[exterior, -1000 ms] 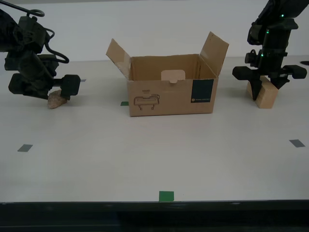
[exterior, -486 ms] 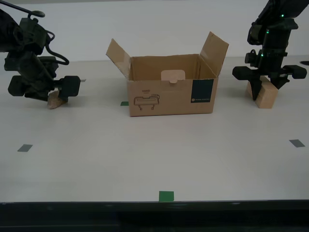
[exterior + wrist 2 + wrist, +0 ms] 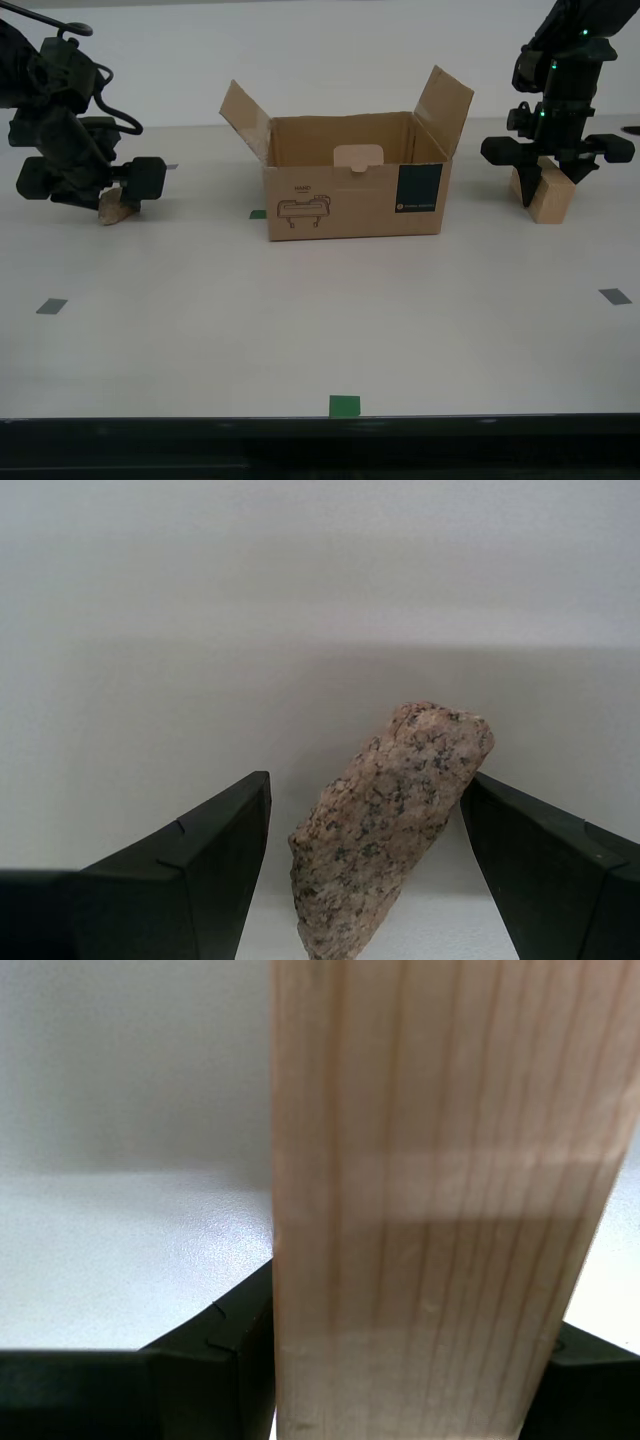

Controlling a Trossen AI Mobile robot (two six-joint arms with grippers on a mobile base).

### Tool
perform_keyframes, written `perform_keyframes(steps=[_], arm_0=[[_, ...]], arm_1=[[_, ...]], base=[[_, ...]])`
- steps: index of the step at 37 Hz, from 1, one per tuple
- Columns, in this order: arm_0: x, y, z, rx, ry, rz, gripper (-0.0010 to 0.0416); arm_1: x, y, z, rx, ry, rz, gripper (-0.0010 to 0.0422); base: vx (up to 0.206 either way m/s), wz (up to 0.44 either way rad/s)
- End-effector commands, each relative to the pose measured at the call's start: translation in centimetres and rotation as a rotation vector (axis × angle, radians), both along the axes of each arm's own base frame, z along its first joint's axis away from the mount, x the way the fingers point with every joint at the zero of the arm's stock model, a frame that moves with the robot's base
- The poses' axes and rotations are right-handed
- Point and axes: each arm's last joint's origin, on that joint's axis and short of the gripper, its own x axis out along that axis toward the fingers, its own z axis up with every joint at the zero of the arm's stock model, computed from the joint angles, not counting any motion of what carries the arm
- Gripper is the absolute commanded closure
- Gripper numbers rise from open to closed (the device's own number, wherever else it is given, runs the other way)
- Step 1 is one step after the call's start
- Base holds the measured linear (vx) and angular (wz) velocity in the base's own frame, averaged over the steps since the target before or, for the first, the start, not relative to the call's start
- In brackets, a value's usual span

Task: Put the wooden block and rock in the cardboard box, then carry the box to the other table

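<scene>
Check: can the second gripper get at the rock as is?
Probably yes. The rock already sits between my second gripper's open fingers, touching one, a gap at the other; nothing blocks closing.

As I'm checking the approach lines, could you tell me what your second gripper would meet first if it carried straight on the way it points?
The rock: it sits between the fingers of my second gripper, with the table beyond.

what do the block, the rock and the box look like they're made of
Block: pale, unfinished-looking wood, with straight grain lines running along its smooth face. Rock: rough stone, likely granite, beige-pink with dark speckles. Box: brown cardboard, matte, with folded flaps and a printed teal panel.
</scene>
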Motion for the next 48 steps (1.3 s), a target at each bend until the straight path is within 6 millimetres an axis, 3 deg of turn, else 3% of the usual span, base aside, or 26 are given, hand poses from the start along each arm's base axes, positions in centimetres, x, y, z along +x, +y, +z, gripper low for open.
perform_keyframes(steps=[1,7,15,31,41,48], arm_0=[[0.0,0.0,0.0,-0.002,-0.003,-0.002,0.0411],[0.0,0.0,0.0,-0.002,-0.003,-0.001,0.0407],[0.0,0.1,0.0,-0.002,-0.003,-0.001,0.0406],[0.0,0.2,0.0,-0.002,-0.003,0.002,0.0406],[0.0,0.2,0.1,-0.002,-0.002,0.003,0.0406],[0.0,0.2,1.4,-0.001,-0.015,0.002,0.0406]], arm_1=[[0.0,0.0,0.0,-0.004,0.0,0.009,0.0178],[0.0,0.0,0.0,-0.01,0.0,0.018,0.0257],[-0.1,0.0,-0.1,-0.025,0.012,0.041,0.0419],[0.0,0.0,0.1,-0.04,0.005,0.06,0.0413],[0.0,0.0,2.8,-0.042,-0.07,0.051,0.0413],[-0.1,-0.1,4.9,-0.024,-0.121,0.022,0.0413]], base=[[0.0,0.0],[0.0,0.0],[0.0,0.0],[0.0,0.0],[0.0,0.0],[0.0,0.0]])
